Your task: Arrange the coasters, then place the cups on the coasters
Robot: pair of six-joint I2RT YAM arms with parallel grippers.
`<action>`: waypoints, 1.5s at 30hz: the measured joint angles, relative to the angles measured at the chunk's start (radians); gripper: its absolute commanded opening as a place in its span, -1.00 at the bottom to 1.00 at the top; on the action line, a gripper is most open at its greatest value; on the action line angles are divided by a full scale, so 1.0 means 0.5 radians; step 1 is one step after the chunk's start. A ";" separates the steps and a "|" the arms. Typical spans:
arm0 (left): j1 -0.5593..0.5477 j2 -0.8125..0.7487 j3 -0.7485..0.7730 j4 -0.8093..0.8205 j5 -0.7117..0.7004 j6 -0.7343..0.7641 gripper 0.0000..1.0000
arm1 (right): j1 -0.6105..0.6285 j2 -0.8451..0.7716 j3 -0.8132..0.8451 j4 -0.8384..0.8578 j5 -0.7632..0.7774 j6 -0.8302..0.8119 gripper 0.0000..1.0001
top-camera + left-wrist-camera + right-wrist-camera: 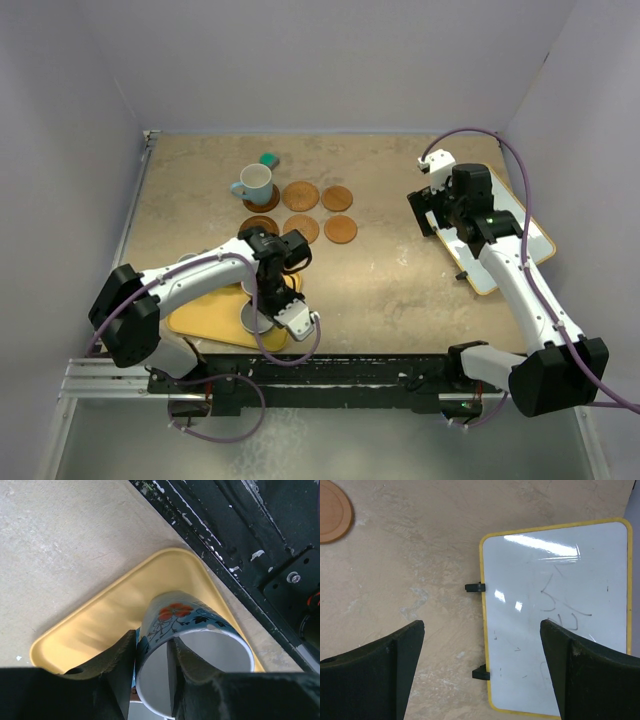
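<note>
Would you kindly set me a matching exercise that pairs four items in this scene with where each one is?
Things:
1. plain blue mug
2. floral mug
3. whiteboard
4. teal block

Places:
A. under the open right gripper
B. just behind the plain mug
C. standing on a dark coaster
D. wall between the left gripper's open fingers, above the yellow tray

Pairs: 1-C, 2-D, 3-A, 4-B

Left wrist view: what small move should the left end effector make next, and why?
Probably close the left end effector firmly on the mug wall. Its fingers straddle the rim, one inside and one outside. The mug sits on the yellow tray while bare coasters wait.
</note>
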 measured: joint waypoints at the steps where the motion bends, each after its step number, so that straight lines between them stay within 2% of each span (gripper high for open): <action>1: 0.000 0.000 -0.002 0.000 0.000 -0.020 -0.45 | 0.000 0.000 0.000 0.000 0.000 0.000 1.00; 25: 0.000 0.000 -0.064 0.044 0.126 -0.243 -0.78 | -0.002 0.002 0.000 -0.001 -0.002 -0.002 1.00; 31: 0.000 0.000 -0.064 0.048 0.156 -0.245 -0.93 | -0.002 0.002 0.000 -0.001 -0.002 -0.008 1.00; 45: 0.000 0.066 0.039 -0.042 0.196 -0.250 -0.94 | -0.002 0.030 0.000 -0.001 -0.001 -0.014 1.00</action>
